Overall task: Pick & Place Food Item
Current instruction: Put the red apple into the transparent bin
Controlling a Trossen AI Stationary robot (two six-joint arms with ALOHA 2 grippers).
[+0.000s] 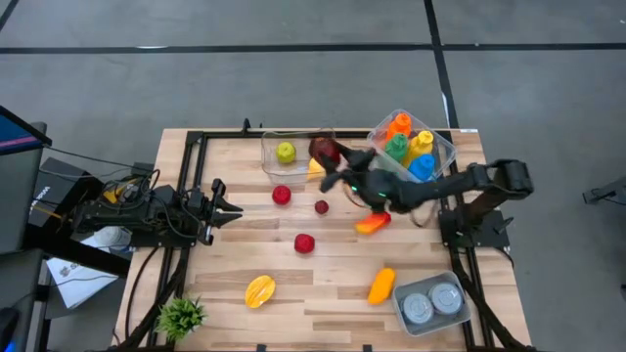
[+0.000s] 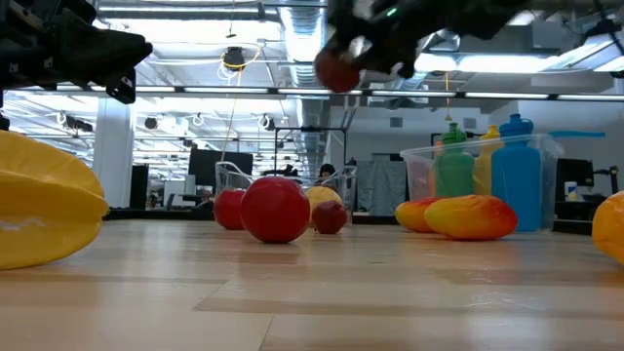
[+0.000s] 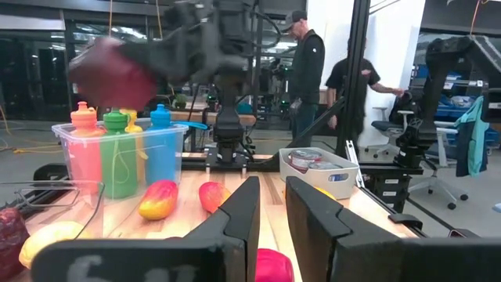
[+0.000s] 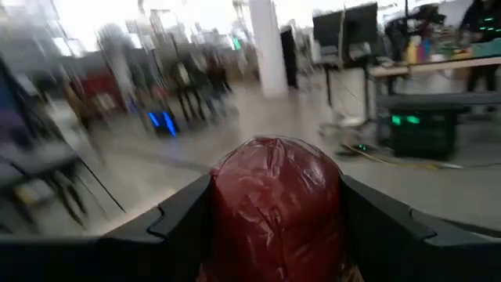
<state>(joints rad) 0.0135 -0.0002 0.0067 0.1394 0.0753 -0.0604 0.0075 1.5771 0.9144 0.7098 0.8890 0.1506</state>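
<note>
My right gripper (image 1: 331,158) reaches in from the table's right side and is shut on a dark red, shiny food item (image 4: 274,188). The item hangs high above the table (image 2: 338,70), over the right end of a clear bin (image 1: 266,147) at the far middle. In the bin lie a green apple (image 1: 285,152) and a yellow piece (image 1: 315,168). My left gripper (image 1: 230,200) waits at the table's left, level, its fingers (image 3: 243,211) a narrow gap apart with nothing between them. My right gripper pinches the dark red item by two opposite sides (image 4: 223,211), one finger (image 4: 184,215) on each. The fingers lie about level and come from the table's right. The item is lifted clear of the table and the bin.
A clear tub of coloured bottles (image 1: 411,142) stands beside the right arm. Red fruits (image 1: 282,195) (image 1: 321,206) (image 1: 304,242) and orange-yellow pieces (image 1: 373,223) (image 1: 381,285) (image 1: 259,290) lie on the wood. A tray of cans (image 1: 430,303) and a small plant (image 1: 181,315) sit near the front.
</note>
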